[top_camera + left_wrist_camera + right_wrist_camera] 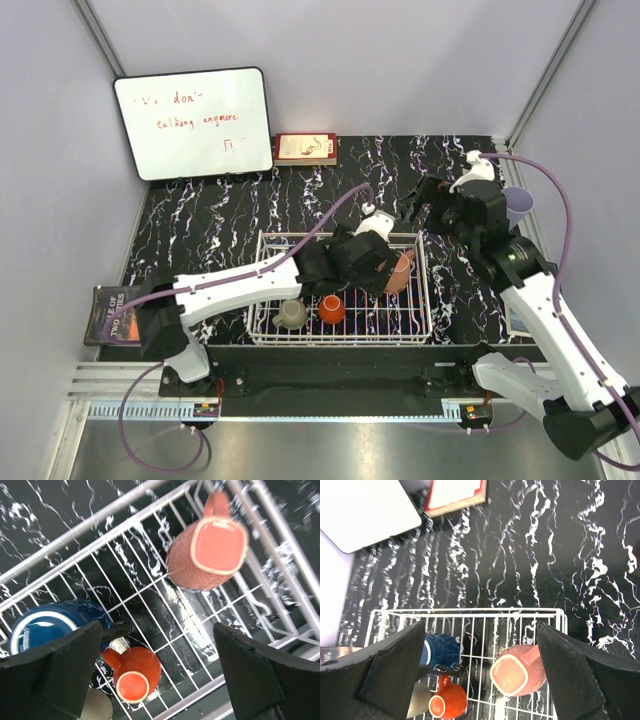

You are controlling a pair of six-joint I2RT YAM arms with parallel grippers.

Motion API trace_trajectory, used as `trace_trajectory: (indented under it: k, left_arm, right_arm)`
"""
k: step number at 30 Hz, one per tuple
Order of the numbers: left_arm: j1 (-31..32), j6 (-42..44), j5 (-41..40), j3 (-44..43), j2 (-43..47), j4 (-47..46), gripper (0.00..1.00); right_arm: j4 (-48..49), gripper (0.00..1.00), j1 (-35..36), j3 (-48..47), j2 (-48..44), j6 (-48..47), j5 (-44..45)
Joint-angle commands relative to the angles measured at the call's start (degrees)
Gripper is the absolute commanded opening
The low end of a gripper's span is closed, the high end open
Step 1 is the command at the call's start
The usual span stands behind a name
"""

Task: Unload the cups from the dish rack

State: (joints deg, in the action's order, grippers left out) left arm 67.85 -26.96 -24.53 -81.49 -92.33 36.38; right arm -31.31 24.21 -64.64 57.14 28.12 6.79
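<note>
While both arms reach out over it, the bench (200, 230): black with white veining, carrying everything here.
Whiteboard (190, 122): propped at the far left of the bench, red handwriting on it.
Dish rack (470, 611): white wire basket in the middle of the bench, near the arm bases, with four cups showing inside.
Left claw (156, 627): spread wide over the inside of the rack with nothing between its fingers. In its own view the dark blue mug is on one side and the salmon-pink cup on the other.
Right claw (480, 625): spread and holding nothing, raised above the bench by the rack's far right corner.
Red-edged book (305, 148): flat at the far edge of the bench, just right of the whiteboard.
Lavender tumbler (520, 207): out of the rack, on the bench at the far right, partly hidden behind the right arm.
Salmon-pink cup (207, 552): in the right end of the rack, tilted.
Dark blue mug (42, 627): in the rack, under the left arm in the overhead view.
Beige mug (291, 315): in the near-left part of the rack.
Orange cup (332, 308): in the rack just right of the beige mug, near the front wall.
</note>
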Motion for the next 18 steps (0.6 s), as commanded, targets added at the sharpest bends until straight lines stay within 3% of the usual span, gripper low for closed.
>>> trace_trajectory:
  k: [1,18]
  left_arm:
    - [-0.8,-0.7,-2.9,-2.3,-1.4,-2.5,0.99]
    - [-0.4,2.5,7.1,-2.3,-5.6,-16.5,0.99]
  right_arm:
    - [2.6,1.00,0.0,2.1,-4.0,-0.8,0.7]
    - [2.9,1.00,0.0,8.9,-10.2,1.5,-4.7]
